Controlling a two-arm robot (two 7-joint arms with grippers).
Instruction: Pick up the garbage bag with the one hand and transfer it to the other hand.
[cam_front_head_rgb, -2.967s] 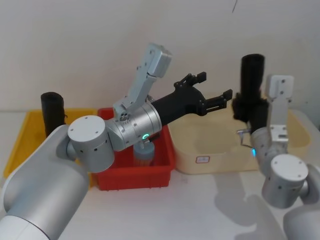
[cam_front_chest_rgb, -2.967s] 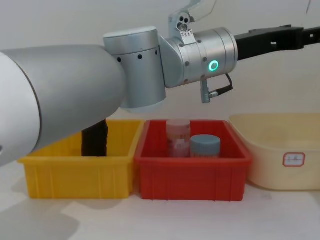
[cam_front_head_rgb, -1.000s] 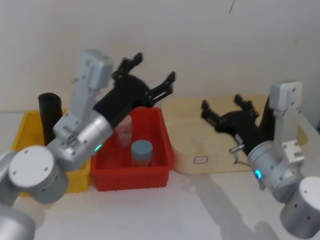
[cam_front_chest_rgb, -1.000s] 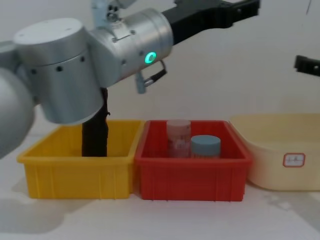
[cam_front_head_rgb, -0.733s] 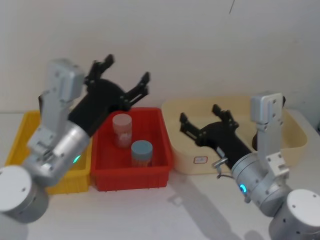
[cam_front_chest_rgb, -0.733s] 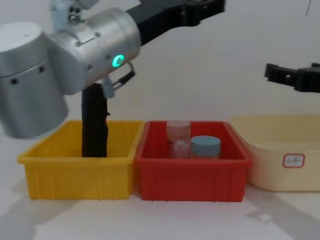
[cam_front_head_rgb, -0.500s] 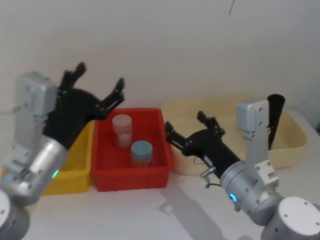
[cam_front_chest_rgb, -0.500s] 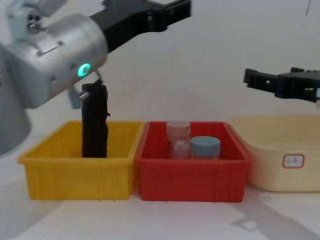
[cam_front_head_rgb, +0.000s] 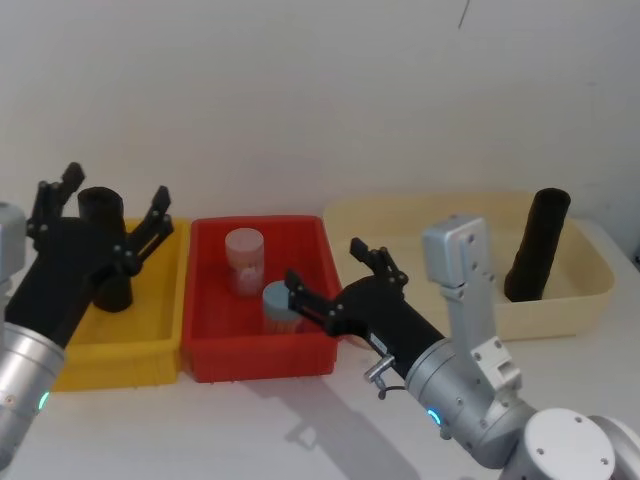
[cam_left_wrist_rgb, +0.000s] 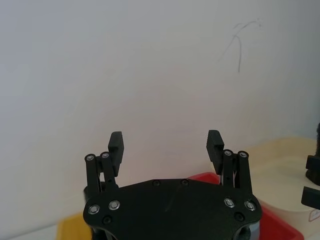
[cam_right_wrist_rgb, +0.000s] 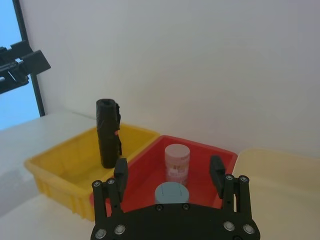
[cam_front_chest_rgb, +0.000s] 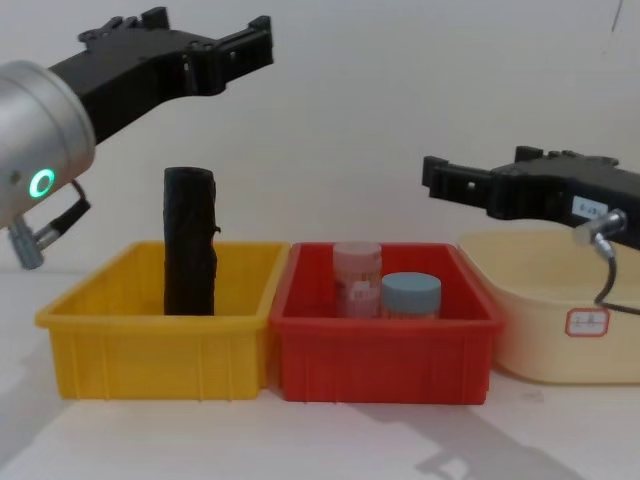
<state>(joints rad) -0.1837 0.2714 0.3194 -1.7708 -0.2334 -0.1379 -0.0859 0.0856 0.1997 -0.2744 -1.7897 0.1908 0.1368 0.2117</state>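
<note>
— Where is the bag (cam_front_head_rgb: 538, 245) to be found?

— It is seen standing in the cream tub (cam_front_head_rgb: 395, 225), at the right end of the row. It is tilted and seemingly leaned on the tub's wall. It is touched by neither gripper.

— And how are the grippers held?

— The left gripper (cam_left_wrist_rgb: 165, 142) is raised over the yellow bin (cam_front_chest_rgb: 150, 350), its fingers spread wide with nothing between them. The right gripper (cam_front_head_rgb: 323, 265) is stretched out over the red bin (cam_front_chest_rgb: 380, 350), likewise spread and empty.

— Why would the bag be left leaning like that?

— Probably so that its upper part is kept clear above the rim. A grasp from the side could then be made without the tub being struck.

— Is the left gripper well placed for it?

— Hardly. It is set well apart from the bag, with the red bin and most of the tub between. A wrinkled roll (cam_front_chest_rgb: 189, 240) is stood in the yellow bin below it, and a mistake could be made there, since that roll is not the thing wanted. The right gripper is the nearer one, though it is pointed toward the red bin, not the tub.

— What is judged of the task?

— Nothing is gripped at this moment, so no passing between grippers is under way.
</note>
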